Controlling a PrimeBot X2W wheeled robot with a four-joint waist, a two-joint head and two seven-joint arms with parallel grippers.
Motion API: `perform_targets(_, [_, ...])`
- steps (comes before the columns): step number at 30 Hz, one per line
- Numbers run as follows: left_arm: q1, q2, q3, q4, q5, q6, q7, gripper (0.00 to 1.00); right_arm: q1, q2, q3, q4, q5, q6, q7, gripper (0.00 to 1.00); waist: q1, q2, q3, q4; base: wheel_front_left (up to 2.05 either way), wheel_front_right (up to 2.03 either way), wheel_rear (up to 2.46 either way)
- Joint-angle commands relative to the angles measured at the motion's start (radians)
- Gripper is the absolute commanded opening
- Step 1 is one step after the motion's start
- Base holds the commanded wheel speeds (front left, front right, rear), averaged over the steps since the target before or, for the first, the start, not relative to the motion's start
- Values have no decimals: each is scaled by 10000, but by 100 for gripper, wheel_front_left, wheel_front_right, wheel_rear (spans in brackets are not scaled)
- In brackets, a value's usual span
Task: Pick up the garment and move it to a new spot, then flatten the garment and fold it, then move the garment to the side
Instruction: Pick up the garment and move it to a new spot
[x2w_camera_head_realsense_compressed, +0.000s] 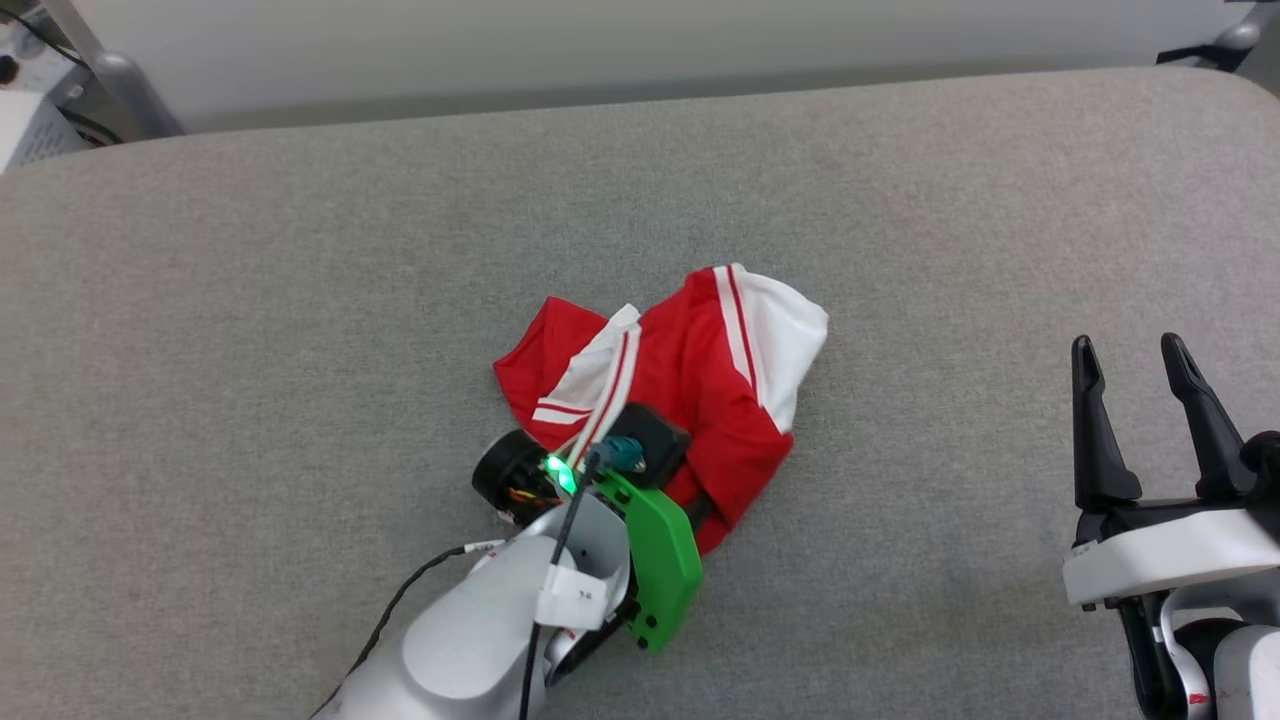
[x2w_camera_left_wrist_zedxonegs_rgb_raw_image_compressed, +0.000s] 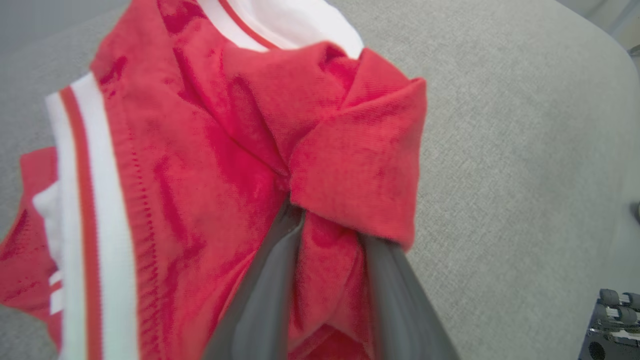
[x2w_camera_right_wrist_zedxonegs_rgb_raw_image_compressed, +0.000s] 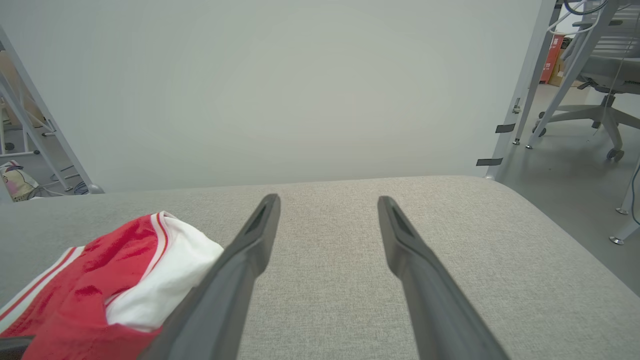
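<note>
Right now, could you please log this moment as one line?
left tool: shut on garment | right tool: open, empty | garment: crumpled on grey surface | step: pickup

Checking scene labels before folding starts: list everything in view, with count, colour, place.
garment: one, red jersey with white striped sleeves, crumpled mid-table
table: one, grey fabric top, under everything
office chair: one, grey, on floor right of table
frame post: one, pale grey, by table's far right corner
left gripper: one, dark fingers, shut on a red garment fold
right gripper: one, dark fingers, open, above bare table right of garment
</note>
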Motion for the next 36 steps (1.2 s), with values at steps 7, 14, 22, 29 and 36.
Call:
perform_targets(7, [78, -26, -1081, -303, -13, -97, 184, 26, -373, -10, 256, 111, 154, -7, -241, 100, 1, -1, 1116, -404, 0, 0, 0])
perform_targets(14, [-133, -10, -1156, -727, 319, -88, -1104, 100, -354, -9, 298, 447, 62, -7, -280, 100, 1, -1, 417, 31, 0, 0, 0])
perform_targets(22, [79, 227, -497, -1658, 282, 472, -2516, 100, -90, -9, 368, 454, -121, -7, 15, 100, 1, -1, -525, 697, 0, 0, 0])
perform_targets(29, [647, 672, 739, -2281, -96, 1377, -3098, 100, 169, -9, 330, 436, -137, -7, 216, 100, 1, -1, -863, 1047, 0, 0, 0])
perform_targets(36, [1694, 1256, 2584, -2821, -421, 2428, -3242, 100, 444, -9, 409, 421, -142, -7, 378, 100, 1, -1, -1065, 1203, 0, 0, 0])
